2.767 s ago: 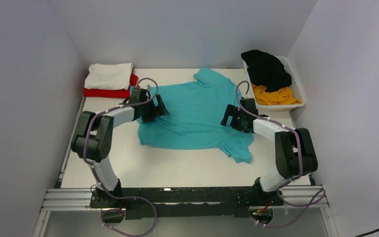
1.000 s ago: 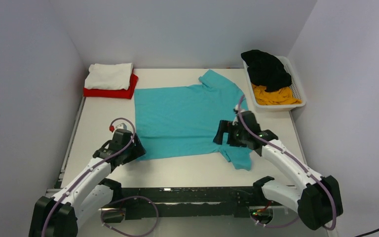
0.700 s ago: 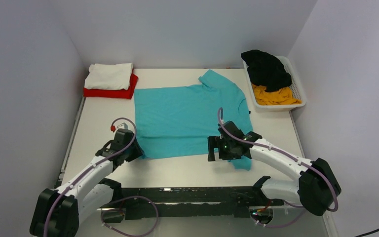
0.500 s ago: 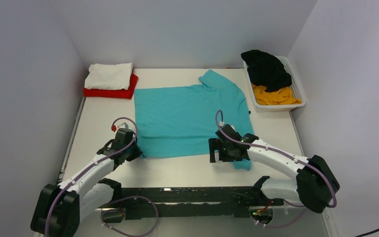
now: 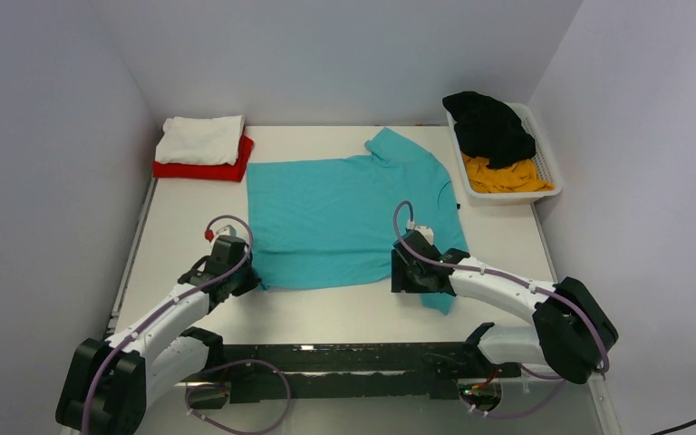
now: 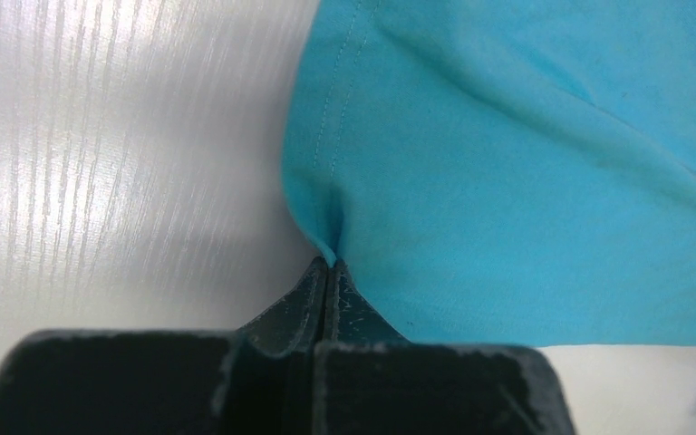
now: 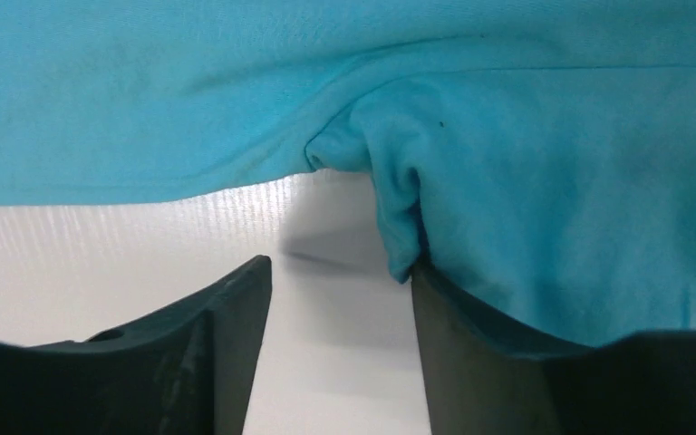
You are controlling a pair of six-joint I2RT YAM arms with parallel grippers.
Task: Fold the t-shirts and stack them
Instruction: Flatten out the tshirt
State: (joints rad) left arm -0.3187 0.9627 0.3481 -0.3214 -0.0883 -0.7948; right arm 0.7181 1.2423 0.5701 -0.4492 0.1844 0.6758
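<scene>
The teal t-shirt [image 5: 344, 217] lies spread flat in the middle of the table. My left gripper [image 5: 252, 283] sits at its near left corner. In the left wrist view the left gripper [image 6: 329, 265] is shut, pinching a small fold of the teal t-shirt [image 6: 526, 163] at the hem. My right gripper [image 5: 399, 276] is at the near hem beside the right sleeve. In the right wrist view the right gripper [image 7: 340, 263] is open with bare table in the gap. A bunched edge of the teal t-shirt [image 7: 236, 91] lies against the tip of one of its fingers [image 7: 444, 308].
A folded white t-shirt [image 5: 202, 139] rests on a folded red t-shirt [image 5: 201, 169] at the back left. At the back right a white slatted basket [image 5: 548, 172] holds a black t-shirt [image 5: 488, 125] and a yellow-orange t-shirt [image 5: 503, 177]. Walls close in on three sides.
My left gripper has shut on the shirt's near left corner. My right gripper has slid toward the near hem by the sleeve, and its jaws have narrowed.
</scene>
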